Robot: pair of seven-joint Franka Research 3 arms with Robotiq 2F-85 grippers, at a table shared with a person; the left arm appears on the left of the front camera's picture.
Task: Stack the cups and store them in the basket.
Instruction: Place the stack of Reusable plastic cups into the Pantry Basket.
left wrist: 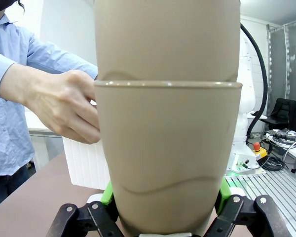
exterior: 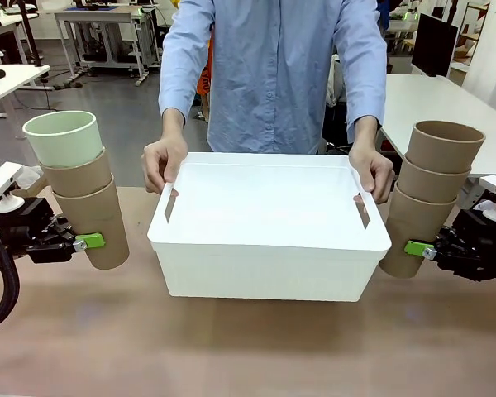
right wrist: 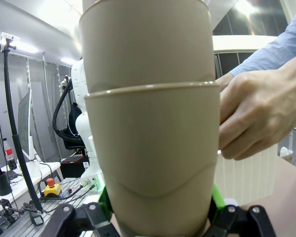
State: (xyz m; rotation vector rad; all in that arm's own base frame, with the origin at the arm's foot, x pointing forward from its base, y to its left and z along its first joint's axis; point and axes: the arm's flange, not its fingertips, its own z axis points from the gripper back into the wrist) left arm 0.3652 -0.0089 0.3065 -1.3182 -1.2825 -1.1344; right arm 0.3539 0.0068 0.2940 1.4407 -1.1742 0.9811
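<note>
We see left gripper (exterior: 99, 241) pinching mint-topped cup stack (exterior: 78, 184) | right gripper (exterior: 407, 248) pinching tan cup stack (exterior: 434, 180) | person's hands (exterior: 164, 162) grip white basket (exterior: 269, 252) between them.

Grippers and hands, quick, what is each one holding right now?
Left gripper: shut on a stack of three cups, green on top.
Right gripper: shut on a stack of three brown cups.
Person's hands: both holding the white basket by its ends.

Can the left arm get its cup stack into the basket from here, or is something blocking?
Probably yes. The basket is open-topped with bare floor inside, beside the left gripper and its stack of three cups. The person's hands hold only the far rim corners; stay near-side.
</note>
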